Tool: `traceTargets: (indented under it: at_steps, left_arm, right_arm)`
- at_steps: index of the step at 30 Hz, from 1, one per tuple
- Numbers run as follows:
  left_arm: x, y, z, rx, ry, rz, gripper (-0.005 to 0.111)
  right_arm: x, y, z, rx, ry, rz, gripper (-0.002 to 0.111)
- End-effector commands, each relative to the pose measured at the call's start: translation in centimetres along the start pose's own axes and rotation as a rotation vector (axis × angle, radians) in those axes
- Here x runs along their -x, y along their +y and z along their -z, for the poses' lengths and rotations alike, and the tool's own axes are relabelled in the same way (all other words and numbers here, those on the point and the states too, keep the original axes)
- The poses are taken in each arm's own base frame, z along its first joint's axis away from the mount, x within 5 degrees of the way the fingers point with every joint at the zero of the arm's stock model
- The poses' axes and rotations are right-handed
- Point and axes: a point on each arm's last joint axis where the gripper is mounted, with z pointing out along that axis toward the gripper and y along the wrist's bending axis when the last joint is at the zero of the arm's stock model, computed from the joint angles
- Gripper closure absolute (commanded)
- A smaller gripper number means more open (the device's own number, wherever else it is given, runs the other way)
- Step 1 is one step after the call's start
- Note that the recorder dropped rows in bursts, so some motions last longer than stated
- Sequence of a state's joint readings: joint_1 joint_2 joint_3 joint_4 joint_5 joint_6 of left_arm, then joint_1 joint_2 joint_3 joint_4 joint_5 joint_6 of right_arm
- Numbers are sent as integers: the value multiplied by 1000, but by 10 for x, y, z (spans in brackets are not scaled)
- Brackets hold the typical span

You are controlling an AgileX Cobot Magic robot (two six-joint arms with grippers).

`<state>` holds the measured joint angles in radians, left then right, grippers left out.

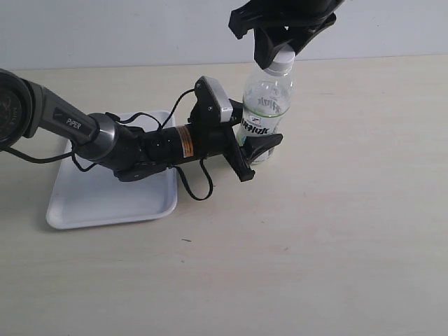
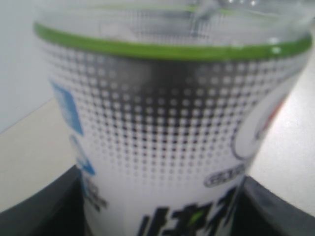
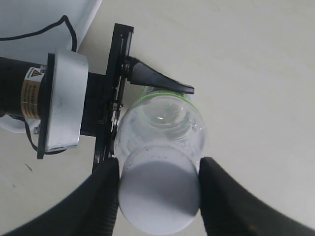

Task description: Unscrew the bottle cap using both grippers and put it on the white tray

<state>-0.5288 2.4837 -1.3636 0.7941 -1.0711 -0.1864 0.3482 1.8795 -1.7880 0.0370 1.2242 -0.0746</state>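
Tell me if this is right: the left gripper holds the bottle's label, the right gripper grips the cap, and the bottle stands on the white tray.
Not quite: the exterior view shows the bottle standing on the table beside the white tray. The left gripper does hold its label, the right gripper the bottle cap.

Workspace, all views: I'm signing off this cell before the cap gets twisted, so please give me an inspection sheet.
Surface: pale table, one small dark speck.
Job's things: bottle upright, bottle cap on; white tray under the left arm.
Clutter: nothing seen.
Grippers: left gripper clamps the bottle's label; right gripper closed on the cap from above.
Cables: black cables loop past the tray's edge.
Surroundings: plain pale wall.
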Motion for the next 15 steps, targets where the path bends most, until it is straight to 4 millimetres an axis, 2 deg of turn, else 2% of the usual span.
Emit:
traceTargets:
  at_steps: [1,7,15]
  left_arm:
    - [4,-1,-1,-11,-1,-11,57]
    - [4,-1,-1,-12,-1,-12,57]
    - [4,-1,-1,-12,-1,-12,57]
  right_arm:
    - [0,-1,5,-17,-15,43,108]
    - [0,-2,5,-36,-11,168,108]
    - [0,-2,5,-38,-5,511,108]
